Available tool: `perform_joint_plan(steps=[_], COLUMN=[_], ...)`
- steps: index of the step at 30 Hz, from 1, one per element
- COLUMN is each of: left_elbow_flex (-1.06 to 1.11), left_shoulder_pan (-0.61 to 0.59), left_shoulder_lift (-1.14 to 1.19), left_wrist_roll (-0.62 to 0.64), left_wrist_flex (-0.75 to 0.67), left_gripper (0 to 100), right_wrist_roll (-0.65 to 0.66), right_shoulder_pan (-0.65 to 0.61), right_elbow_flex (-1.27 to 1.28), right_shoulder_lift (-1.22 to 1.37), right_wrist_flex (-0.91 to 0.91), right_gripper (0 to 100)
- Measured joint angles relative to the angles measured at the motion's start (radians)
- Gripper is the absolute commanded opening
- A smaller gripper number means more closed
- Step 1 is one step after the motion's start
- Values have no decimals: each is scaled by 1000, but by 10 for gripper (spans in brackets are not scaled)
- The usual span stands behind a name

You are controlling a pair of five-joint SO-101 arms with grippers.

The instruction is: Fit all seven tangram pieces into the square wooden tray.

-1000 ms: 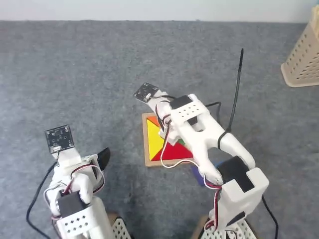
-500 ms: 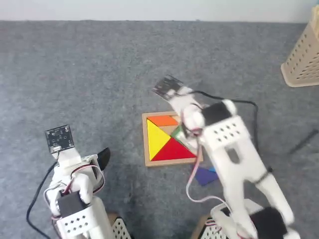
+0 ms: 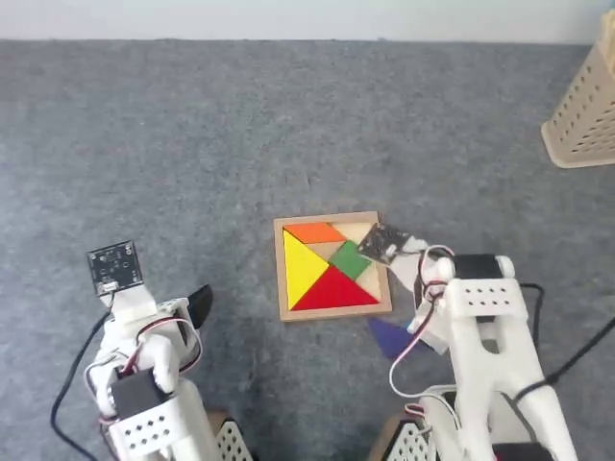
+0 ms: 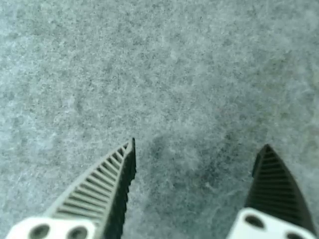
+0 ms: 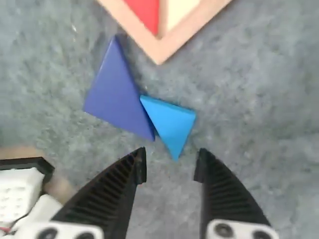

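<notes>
The square wooden tray [image 3: 332, 312] lies mid-table holding an orange [image 3: 314, 231], a yellow [image 3: 302, 268], a red [image 3: 335, 287] and a green piece [image 3: 350, 259]. A dark blue triangle [image 5: 116, 96] and a light blue triangle [image 5: 170, 123] lie touching on the carpet just off the tray's corner [image 5: 167, 45]. My right gripper [image 5: 169, 162] hovers open over them, its tips beside the light blue triangle's point. The dark blue piece [image 3: 389, 335] peeks out by the right arm. My left gripper [image 4: 197, 159] is open above bare carpet at the near left [image 3: 198, 304].
A perforated beige holder [image 3: 587, 106] stands at the far right edge. Grey carpet covers the whole table, with wide free room to the left of and beyond the tray.
The right arm has swung off the tray and pulled back to the near right, uncovering the pieces in it. The left arm has not moved.
</notes>
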Motion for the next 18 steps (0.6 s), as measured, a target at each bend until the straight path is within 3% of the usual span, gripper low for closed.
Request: perform_joint_plan(steps=[10, 18], left_elbow_flex=[0, 0], left_shoulder_pan=[0, 0], left_shoulder_lift=[0, 0], left_wrist_roll=[0, 0], left_wrist_flex=[0, 0], left_gripper=[354, 354], right_wrist_roll=[61, 100], right_shoulder_pan=[0, -2], right_elbow_flex=[103, 104], right_shoulder_lift=[0, 0], right_wrist_flex=[-178, -195], right_gripper=[184, 181])
